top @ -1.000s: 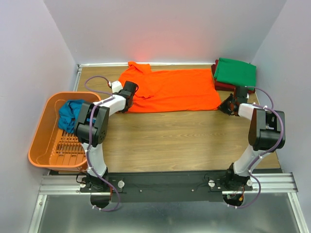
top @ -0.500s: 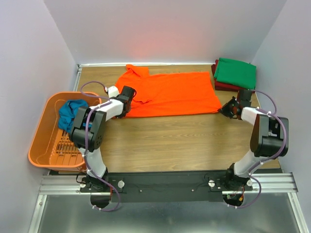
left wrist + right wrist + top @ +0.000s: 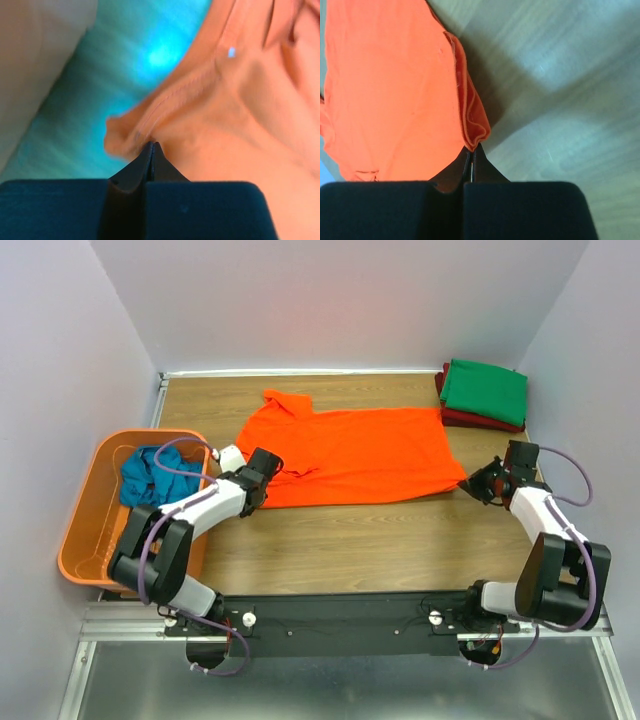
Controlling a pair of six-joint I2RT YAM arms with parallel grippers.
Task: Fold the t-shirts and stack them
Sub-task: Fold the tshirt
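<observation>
Orange t-shirt [image 3: 360,455]: pinched corners hidden inside left gripper [image 3: 152,146], right gripper [image 3: 472,148].

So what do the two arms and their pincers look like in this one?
The left arm and right arm have white link shells, black joint housings and looping purple-grey cables. The left pincer and right pincer are matte black, with fingers tapering to thin tips.

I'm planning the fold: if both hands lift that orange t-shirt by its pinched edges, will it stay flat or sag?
Probably sags: the orange t-shirt folds over where the right hand pinches it. Likely light: the left hand holds it by a fingertip pinch.
</observation>
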